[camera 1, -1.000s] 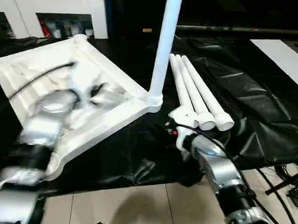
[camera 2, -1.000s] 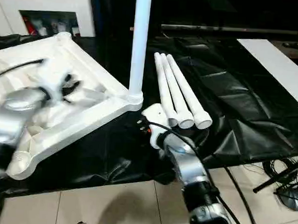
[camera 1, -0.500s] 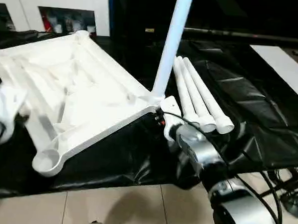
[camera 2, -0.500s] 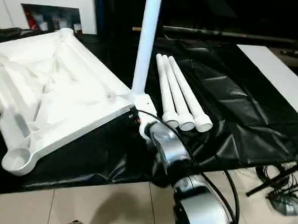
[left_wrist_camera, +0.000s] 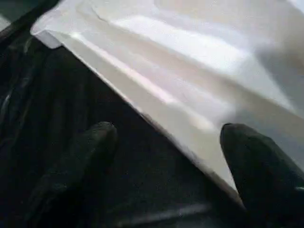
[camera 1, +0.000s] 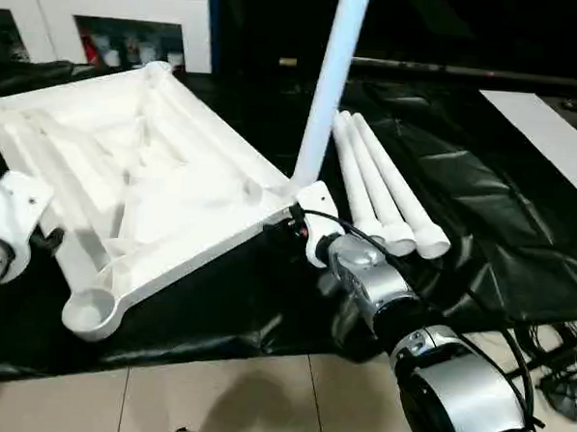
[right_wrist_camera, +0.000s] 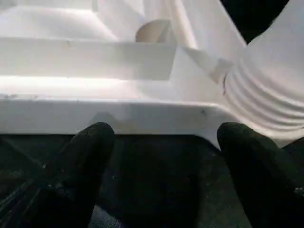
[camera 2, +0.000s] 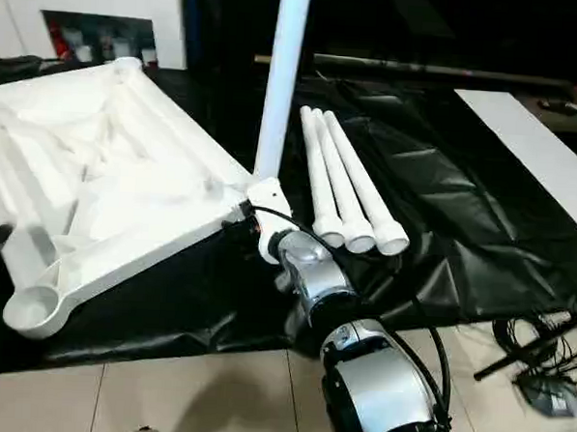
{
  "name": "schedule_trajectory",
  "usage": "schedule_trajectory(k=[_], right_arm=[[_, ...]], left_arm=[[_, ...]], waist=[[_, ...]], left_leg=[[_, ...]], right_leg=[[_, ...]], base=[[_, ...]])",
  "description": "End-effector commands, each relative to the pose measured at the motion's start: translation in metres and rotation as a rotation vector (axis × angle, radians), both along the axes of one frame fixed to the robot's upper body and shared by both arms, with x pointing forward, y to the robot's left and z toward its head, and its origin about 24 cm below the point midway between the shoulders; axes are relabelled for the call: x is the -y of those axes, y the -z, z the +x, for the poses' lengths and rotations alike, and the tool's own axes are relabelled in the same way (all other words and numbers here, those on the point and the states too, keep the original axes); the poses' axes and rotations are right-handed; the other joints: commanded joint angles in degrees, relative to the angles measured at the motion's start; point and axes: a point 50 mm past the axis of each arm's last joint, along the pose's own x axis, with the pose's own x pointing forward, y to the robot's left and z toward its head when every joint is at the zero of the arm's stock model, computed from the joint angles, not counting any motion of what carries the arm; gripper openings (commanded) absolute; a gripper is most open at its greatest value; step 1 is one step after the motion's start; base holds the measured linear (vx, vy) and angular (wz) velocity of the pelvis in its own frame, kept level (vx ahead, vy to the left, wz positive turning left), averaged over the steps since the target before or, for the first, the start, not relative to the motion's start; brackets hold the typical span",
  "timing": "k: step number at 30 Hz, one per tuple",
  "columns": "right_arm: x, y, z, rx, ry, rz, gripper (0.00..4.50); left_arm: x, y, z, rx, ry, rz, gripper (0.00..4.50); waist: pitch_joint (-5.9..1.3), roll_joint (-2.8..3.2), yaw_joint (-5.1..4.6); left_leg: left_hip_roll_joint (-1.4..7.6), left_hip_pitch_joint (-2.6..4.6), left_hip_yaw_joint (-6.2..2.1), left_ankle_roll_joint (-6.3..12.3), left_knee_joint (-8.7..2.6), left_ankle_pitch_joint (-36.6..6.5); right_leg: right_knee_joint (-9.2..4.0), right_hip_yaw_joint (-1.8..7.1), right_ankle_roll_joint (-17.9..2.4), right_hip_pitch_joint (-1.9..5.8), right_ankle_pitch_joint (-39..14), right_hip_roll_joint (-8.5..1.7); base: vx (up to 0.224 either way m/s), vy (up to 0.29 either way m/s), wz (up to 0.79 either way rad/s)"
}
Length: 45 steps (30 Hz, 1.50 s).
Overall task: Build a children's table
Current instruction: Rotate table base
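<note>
I see the table top (camera 1: pixel 145 184) lying upside down on black sheeting (camera 1: pixel 481 236), ribbed underside facing up, toward my left side of the scene. One leg (camera 1: pixel 326 92) stands upright in the corner socket nearest the middle of the scene. The empty round socket (camera 1: pixel 88 312) at the near corner faces up. Three loose legs (camera 1: pixel 382 187) lie side by side on the sheeting just beside the standing leg, on my right, flared ends toward me.

My right tool (right_wrist_camera: pixel 159 142) sits close to the corner that carries the standing leg; in the right wrist view its two black fingers (right_wrist_camera: pixel 90 147) stand wide apart with nothing between them, pointing at the top's outer rim (right_wrist_camera: pixel 95 116) and the ribbed collar (right_wrist_camera: pixel 259 102) at the foot of the leg. They do not touch the plastic.

My left tool (left_wrist_camera: pixel 166 142) is at the far-left side of the top; its fingers (left_wrist_camera: pixel 92 142) are likewise spread apart and empty, in front of a slanting edge of the white top (left_wrist_camera: pixel 156 92), with the black sheeting beneath.

A tiled floor (camera 1: pixel 240 397) shows in front of the sheeting, and a white cabinet (camera 1: pixel 105 18) stands behind the work.
</note>
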Motion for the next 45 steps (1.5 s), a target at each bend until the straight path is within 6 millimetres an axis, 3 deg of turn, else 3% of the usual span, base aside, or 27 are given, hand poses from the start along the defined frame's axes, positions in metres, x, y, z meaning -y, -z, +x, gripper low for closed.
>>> schedule_trajectory(k=[1,9,11,18,23,25,26,27,29,34,36,38,39,40,41,43,44,45], right_arm=[[0.007,-0.001,0.003,0.012,0.018,-0.016,3.87],[0.008,0.0,0.004,0.017,0.02,-0.019,3.87],[0.008,0.0,0.004,0.018,0.018,-0.019,3.87],[0.008,-0.001,0.004,0.019,0.009,-0.016,3.87],[0.006,-0.001,0.003,0.018,-0.006,-0.011,3.87],[0.005,-0.001,0.003,0.018,-0.014,-0.008,3.87],[0.005,-0.001,0.003,0.018,-0.014,-0.008,3.87],[0.004,-0.001,0.003,0.018,-0.021,-0.005,3.87],[0.004,-0.001,0.003,0.018,-0.024,-0.003,3.87],[0.003,-0.003,0.002,0.027,-0.045,0.007,3.87],[0.005,-0.004,0.003,0.033,-0.051,0.021,3.87],[0.01,-0.007,0.003,0.045,-0.055,0.047,3.87],[0.01,-0.007,0.003,0.045,-0.055,0.047,3.87],[0.011,-0.007,0.003,0.048,-0.056,0.049,3.87],[0.014,-0.008,0.004,0.058,-0.055,0.052,3.87],[0.022,-0.013,0.005,0.089,-0.045,0.052,3.87],[0.025,-0.015,0.006,0.101,-0.04,0.052,3.87],[0.029,-0.018,0.007,0.119,-0.033,0.054,3.87]], left_arm=[[-0.011,-0.009,-0.002,0.017,-0.072,0.033,4.3],[-0.025,0.003,-0.011,-0.077,-0.126,0.107,4.46],[-0.022,0.021,-0.02,-0.231,-0.069,0.109,4.46],[-0.01,0.034,-0.023,-0.272,0.002,0.059,4.46],[0.022,0.033,-0.016,-0.236,0.169,-0.112,4.46],[0.047,0.031,-0.013,-0.233,0.298,-0.212,4.46],[0.047,0.031,-0.013,-0.233,0.298,-0.212,4.46],[0.059,0.032,-0.014,-0.249,0.363,-0.255,4.46],[0.063,0.033,-0.014,-0.251,0.389,-0.26,4.46],[0.087,0.046,-0.004,-0.234,0.436,-0.286,4.46],[0.099,0.049,0.004,-0.2,0.451,-0.288,4.46],[0.126,0.052,0.025,-0.124,0.491,-0.294,4.46],[0.126,0.052,0.025,-0.124,0.491,-0.294,4.46],[0.131,0.052,0.029,-0.11,0.501,-0.294,4.46],[0.139,0.052,0.037,-0.085,0.51,-0.291,4.46],[0.152,0.051,0.053,-0.04,0.519,-0.263,4.46],[0.154,0.05,0.058,-0.028,0.518,-0.251,4.46],[0.157,0.048,0.065,-0.002,0.513,-0.25,4.46]], waist=[[-3.73,2.43,-0.05],[-3.82,2.39,-0.06],[-3.75,2.4,-0.02],[-3.5,2.31,-0.06],[-3.55,2.31,0.27],[-3.57,2.23,0.64],[-3.57,2.26,0.72],[-3.6,2.23,0.87],[-3.57,2.09,0.86],[-3.68,1.96,0.47],[-3.6,2.04,0.42],[-3.6,2.01,0.69],[-3.63,2.4,0.82],[-3.68,2.08,0.77],[-3.75,2.2,0.73],[-3.82,2.42,0.8],[-3.78,2.16,0.66],[-3.81,2.34,0.64]], left_leg=[[0.87,0.95,-0.1,-1.83,-4.12,-9.8],[0.84,0.96,-0.09,-1.22,-3.97,-8.6],[0.93,1.07,-0.12,-1.26,-4.05,-9.8],[1.04,1.12,-0.1,-1.58,-4.29,-12.2],[1.05,1.24,0.01,-1.85,-4.21,-11.8],[1.1,1.28,0.08,-1.88,-4.21,-11.7],[1.13,1.3,0.08,-2.06,-4.22,-11.7],[1.1,1.32,0.13,-2.1,-4.2,-11.5],[0.94,0.98,0.09,-2.16,-4.24,-11.1],[0.91,0.91,0.16,-1.72,-4.07,-10.4],[0.86,0.96,0.15,-1.53,-4.09,-10.9],[0.99,1.21,0.25,-1.47,-4.03,-12.0],[0.94,1.23,0.22,-1.57,-3.96,-12.0],[0.94,0.74,0.04,-1.67,-4.12,-11.4],[0.98,0.65,-0.07,-1.85,-4.14,-11.2],[0.91,1.11,0.06,-1.53,-3.88,-11.5],[0.81,0.84,-0.01,-1.4,-3.95,-11.2],[0.82,0.75,-0.06,-1.6,-3.95,-11.0]], right_leg=[[-2.95,2.18,-12.4,2.46,1.5,-3.54],[-2.86,2.19,-13.0,2.49,2.8,-3.61],[-2.94,2.14,-12.9,2.3,1.3,-3.67],[-3.27,2.3,-13.0,2.27,-1.6,-3.75],[-3.2,2.32,-13.2,2.12,-1.1,-3.76],[-3.15,2.28,-13.0,2.09,-0.8,-3.72],[-3.02,2.29,-13.0,2.09,-0.8,-3.78],[-3.05,2.27,-12.9,2.05,-0.5,-3.69],[-3.0,2.27,-12.6,2.31,-0.2,-3.64],[-3.17,2.37,-11.8,2.47,-0.5,-3.6],[-3.34,2.34,-11.6,2.38,-1.2,-3.46],[-3.58,2.44,-11.6,2.28,-2.4,-3.55],[-3.6,2.45,-11.5,2.27,-2.6,-3.56],[-3.45,2.39,-11.3,2.67,-2.5,-3.68],[-3.37,2.31,-11.2,2.79,-2.5,-3.73],[-3.68,2.39,-10.9,2.49,-2.7,-3.68],[-3.74,2.35,-10.7,2.69,-2.9,-3.62],[-3.67,2.34,-10.6,2.82,-2.8,-3.69]], base=[[0.0,0.0,0.0],[0.0,0.0,0.0],[0.0,0.0,0.0],[0.0,0.0,0.0],[0.0,0.0,0.0],[0.0,0.0,0.0],[0.0,0.0,0.0],[0.0,0.0,0.0],[0.0,0.0,0.0],[0.0,0.0,0.0],[0.0,0.0,0.0],[0.0,0.0,0.0],[0.0,0.0,0.0],[0.0,0.0,0.0],[0.0,0.0,0.0],[0.0,0.0,0.0],[0.0,0.0,0.0],[0.0,0.0,0.0]])
